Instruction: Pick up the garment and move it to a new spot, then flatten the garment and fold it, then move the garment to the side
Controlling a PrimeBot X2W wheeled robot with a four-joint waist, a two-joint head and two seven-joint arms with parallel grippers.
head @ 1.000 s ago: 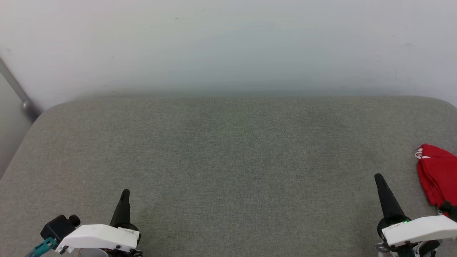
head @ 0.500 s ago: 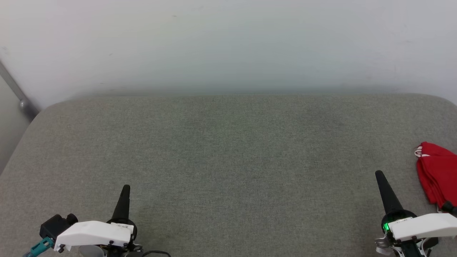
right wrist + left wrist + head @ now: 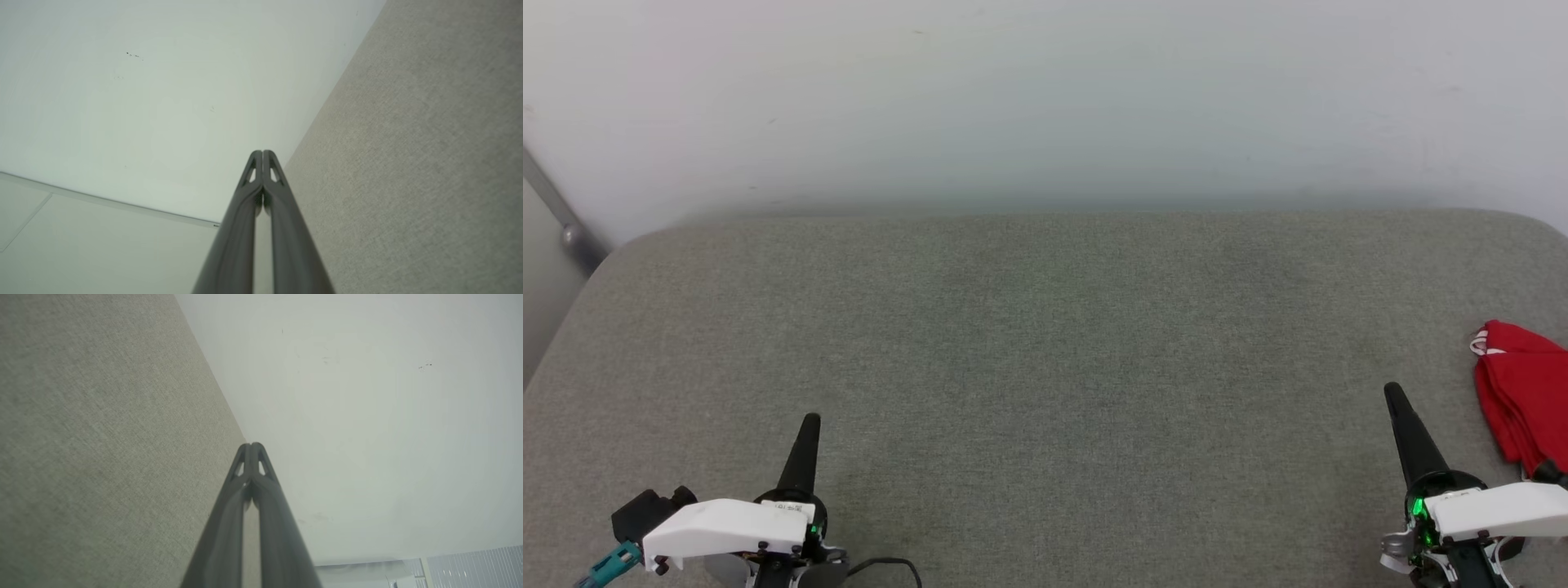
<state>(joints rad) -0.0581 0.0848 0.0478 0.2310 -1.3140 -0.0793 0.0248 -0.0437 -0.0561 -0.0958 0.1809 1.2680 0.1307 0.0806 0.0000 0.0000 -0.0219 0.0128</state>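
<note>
Ambiguously, the garment [image 3: 1521,392] lies folded: awaiting pickup, or already set aside. Right gripper [image 3: 1392,392] near it, left gripper [image 3: 810,421] well apart, both pressed together.

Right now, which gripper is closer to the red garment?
The right. The right gripper sits just left of the red garment, not touching it. The left gripper is far off across the grey surface, at the head view's lower left.

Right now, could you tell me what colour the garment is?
The garment is red with white trim; head view shows it best.
</note>
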